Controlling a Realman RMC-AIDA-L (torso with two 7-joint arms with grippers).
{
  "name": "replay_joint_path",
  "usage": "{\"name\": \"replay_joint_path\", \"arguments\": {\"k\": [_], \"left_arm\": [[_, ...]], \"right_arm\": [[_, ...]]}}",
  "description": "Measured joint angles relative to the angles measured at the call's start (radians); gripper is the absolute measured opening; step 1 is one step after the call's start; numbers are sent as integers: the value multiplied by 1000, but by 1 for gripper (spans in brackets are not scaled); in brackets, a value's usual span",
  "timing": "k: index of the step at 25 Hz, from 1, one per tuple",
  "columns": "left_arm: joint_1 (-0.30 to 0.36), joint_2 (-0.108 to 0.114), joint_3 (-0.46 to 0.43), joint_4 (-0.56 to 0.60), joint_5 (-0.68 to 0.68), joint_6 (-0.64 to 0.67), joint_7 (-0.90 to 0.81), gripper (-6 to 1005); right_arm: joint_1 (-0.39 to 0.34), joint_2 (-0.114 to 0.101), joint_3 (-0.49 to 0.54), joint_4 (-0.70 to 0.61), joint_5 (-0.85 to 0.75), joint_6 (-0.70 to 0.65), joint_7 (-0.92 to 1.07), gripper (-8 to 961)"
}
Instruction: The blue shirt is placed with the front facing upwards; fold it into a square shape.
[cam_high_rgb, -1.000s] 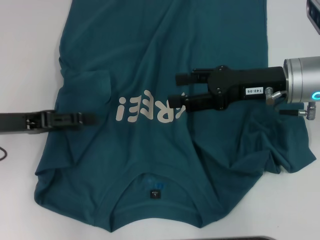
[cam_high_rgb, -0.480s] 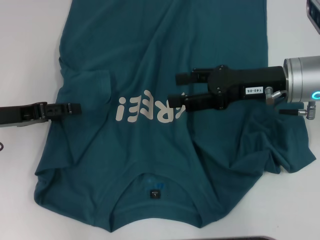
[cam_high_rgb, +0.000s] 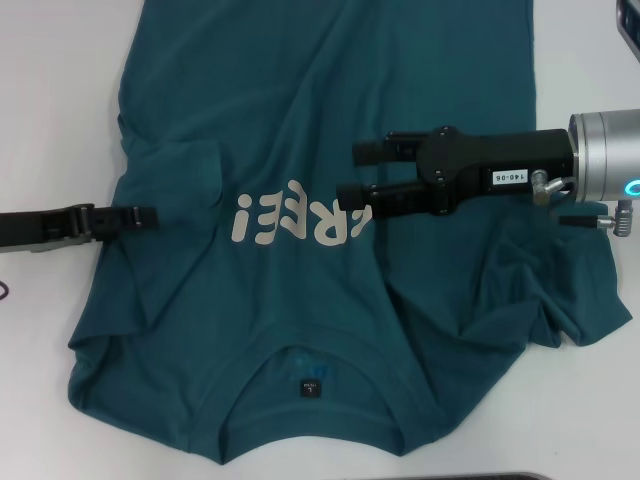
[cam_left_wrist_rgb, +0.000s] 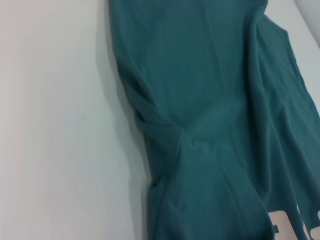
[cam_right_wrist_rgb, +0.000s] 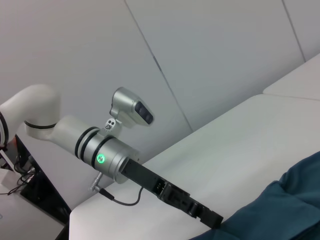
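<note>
The blue shirt (cam_high_rgb: 300, 90) lies face up on the white table, its collar tag (cam_high_rgb: 311, 387) toward me and the pale lettering (cam_high_rgb: 290, 218) across the middle. Its left sleeve (cam_high_rgb: 185, 170) is folded inward onto the body. The right sleeve (cam_high_rgb: 560, 300) lies bunched in wrinkles. My left gripper (cam_high_rgb: 148, 215) hovers low at the shirt's left edge, seen edge-on; the right wrist view shows this left gripper (cam_right_wrist_rgb: 212, 218) touching the cloth edge (cam_right_wrist_rgb: 280, 210). My right gripper (cam_high_rgb: 355, 173) is open above the chest, holding nothing. The left wrist view shows the shirt's side folds (cam_left_wrist_rgb: 210, 100).
Bare white table (cam_high_rgb: 50, 100) runs along both sides of the shirt. A dark device corner (cam_high_rgb: 628, 30) sits at the far right edge. A thin cable (cam_high_rgb: 4, 292) lies at the left border. The left arm's silver wrist (cam_right_wrist_rgb: 105, 157) glows green.
My left gripper has pulled back to the left, from over the shirt's chest side to its left edge. The right gripper stays almost still above the lettering.
</note>
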Motion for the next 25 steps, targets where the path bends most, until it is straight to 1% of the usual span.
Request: {"name": "replay_joint_path", "arguments": {"k": [4,7,17,25], "left_arm": [[-12,1,0,23,6,10,2,846],[-13,-1,-2,16,-6,39,2,846],[-13,5,-10,6,-10,52,-3,847],[-14,4,-13,-2,-35,80,-4,847]], "right_arm": [[0,0,1,0,0,1,1,883],[0,0,3,0,0,1,-1,883],[0,0,5,0,0,3,-1,883],[1,0,5,0,0,12,1,882]]}}
